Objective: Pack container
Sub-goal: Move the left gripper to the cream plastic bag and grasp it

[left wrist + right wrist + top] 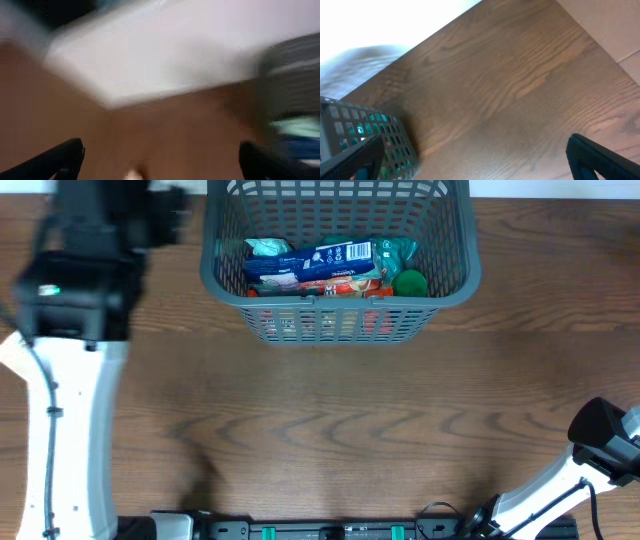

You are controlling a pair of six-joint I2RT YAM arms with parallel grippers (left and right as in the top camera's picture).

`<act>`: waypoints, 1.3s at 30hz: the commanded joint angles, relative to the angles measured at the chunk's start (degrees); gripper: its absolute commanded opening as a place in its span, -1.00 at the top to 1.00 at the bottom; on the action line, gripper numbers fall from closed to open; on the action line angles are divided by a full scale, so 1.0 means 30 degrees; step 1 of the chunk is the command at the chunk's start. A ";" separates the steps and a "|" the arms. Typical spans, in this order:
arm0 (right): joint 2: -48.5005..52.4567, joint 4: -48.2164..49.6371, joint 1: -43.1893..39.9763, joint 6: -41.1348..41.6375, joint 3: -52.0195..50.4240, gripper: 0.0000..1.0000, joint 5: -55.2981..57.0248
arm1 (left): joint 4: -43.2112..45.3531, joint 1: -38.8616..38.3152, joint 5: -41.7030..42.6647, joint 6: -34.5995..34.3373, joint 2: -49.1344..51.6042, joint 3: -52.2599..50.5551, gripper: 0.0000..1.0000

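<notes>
The container [340, 315], a grey slotted basket, stands at the table's far middle. Inside lie a blue and white packet [310, 262], a red packet [345, 284], a pale teal packet [266, 248] and a round green item [409, 283]. My left arm [85, 270] hangs blurred to the basket's left. In the blurred left wrist view the left gripper [160, 160] is open over bare wood, with the container [295, 95] at the right edge. My right gripper [475, 160] is open and holds nothing, and the container [370, 132] shows at lower left.
The brown wooden table [330, 430] stretches in front of the basket. My right arm [600, 440] rests at the near right corner. A pale surface [150, 55] lies beyond the table's far edge. A dark rail [340, 530] runs along the near edge.
</notes>
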 commanded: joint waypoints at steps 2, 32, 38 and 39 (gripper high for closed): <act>0.0160 -0.0051 0.0138 -0.0197 -0.0102 -0.98 -0.0087 | -0.2608 0.4386 -0.2572 -0.8072 -0.0007 -0.0109 -0.97; 0.0160 -0.0051 0.0175 -0.0124 -0.0102 -0.99 -0.0940 | -0.4422 1.2910 0.4095 -1.1861 1.3712 -0.1851 -0.97; 0.0160 -0.0058 0.0175 -0.0131 -0.0102 -0.98 -0.0947 | -0.4080 1.2910 0.4095 -0.9668 1.4753 -0.1851 -0.97; 0.0160 -0.0051 0.0175 -0.0131 -0.0102 -0.98 -0.0947 | -0.3949 1.2917 0.4087 -0.9340 1.4834 -0.1851 -0.97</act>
